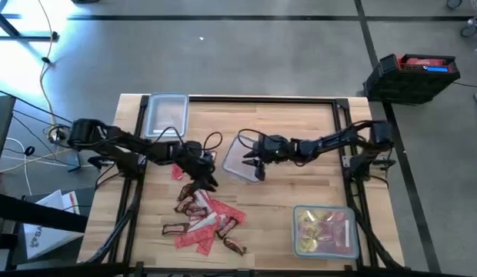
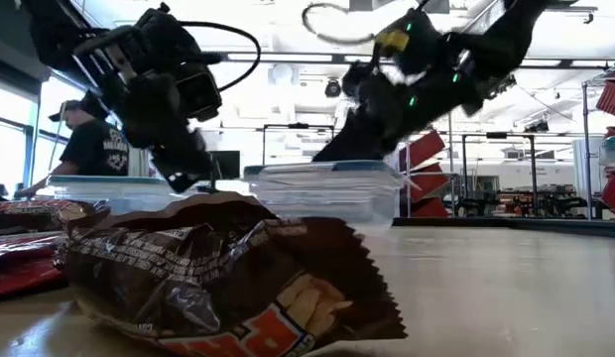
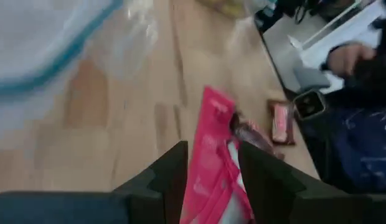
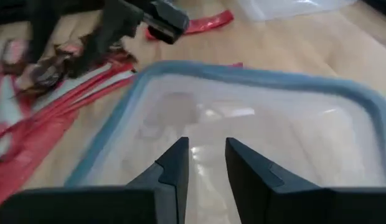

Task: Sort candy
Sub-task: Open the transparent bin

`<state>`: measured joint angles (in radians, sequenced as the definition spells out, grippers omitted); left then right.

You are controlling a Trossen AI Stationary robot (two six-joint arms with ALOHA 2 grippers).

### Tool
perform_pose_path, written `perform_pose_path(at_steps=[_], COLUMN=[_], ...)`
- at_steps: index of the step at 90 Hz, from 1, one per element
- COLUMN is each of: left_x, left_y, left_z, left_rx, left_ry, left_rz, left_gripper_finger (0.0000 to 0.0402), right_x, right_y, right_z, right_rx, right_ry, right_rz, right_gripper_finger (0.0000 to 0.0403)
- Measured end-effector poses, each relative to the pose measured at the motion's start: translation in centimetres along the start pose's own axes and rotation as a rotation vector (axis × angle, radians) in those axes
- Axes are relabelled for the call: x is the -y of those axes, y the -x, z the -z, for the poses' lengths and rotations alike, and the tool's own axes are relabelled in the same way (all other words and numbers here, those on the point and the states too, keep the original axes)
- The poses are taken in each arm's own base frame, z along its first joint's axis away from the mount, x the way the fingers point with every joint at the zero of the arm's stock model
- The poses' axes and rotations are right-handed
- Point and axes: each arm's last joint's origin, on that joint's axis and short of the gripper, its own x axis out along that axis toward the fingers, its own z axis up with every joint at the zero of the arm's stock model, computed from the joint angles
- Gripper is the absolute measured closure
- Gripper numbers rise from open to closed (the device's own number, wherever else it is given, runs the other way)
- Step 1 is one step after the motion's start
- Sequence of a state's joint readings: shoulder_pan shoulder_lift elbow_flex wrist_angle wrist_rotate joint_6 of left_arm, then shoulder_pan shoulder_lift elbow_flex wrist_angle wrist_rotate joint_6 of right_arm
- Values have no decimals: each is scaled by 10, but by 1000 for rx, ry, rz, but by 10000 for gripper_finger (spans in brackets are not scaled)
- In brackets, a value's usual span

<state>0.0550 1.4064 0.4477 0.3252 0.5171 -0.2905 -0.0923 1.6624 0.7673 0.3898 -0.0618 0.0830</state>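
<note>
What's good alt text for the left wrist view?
The left claw is open and empty, with a red candy packet beyond its fingers on the wooden table. A brown mini bar lies beyond, with a clear container blurred nearby.

Left wrist view badly blurred: red packet (image 3: 211,162) beyond dark fingers (image 3: 171,174), not held; clear container (image 3: 50,43) cut by edge; person's hand (image 3: 348,59) far off, partly out of shot. Low view: brown bar wrapper (image 2: 218,278) blocks most of table, print unreadable, cut at near edge. High view: candy pile (image 1: 204,219) too small to sort by kind; left gripper (image 1: 204,178) tips lost against it.
</note>
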Motion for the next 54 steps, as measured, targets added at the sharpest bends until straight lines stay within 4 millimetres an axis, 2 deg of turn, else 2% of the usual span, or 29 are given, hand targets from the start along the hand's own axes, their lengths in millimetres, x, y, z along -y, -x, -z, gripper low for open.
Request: perform_pose_path(at_steps=[7,17,24,40,54], left_x=[-2,-11,-16,-25,-26], left_y=[4,6,5,-8,-21], left_z=[-1,-4,-4,1,-3], left_rx=[28,90,104,90,169], left_ry=[-79,-144,-161,-150,-189], left_rz=[-155,-450,-559,-493,-345], left_gripper_finger=[275,275,275,275,275], right_x=[-4,-11,-16,-24,-18], right_y=[16,31,36,29,20], right_z=[-9,-9,-8,3,12], right_rx=[-16,-96,-128,-199,-228], right_ry=[-4,-19,-47,-92,-98], right_rz=[-5,-15,-25,-21,61], right_gripper_finger=[327,327,327,327,327])
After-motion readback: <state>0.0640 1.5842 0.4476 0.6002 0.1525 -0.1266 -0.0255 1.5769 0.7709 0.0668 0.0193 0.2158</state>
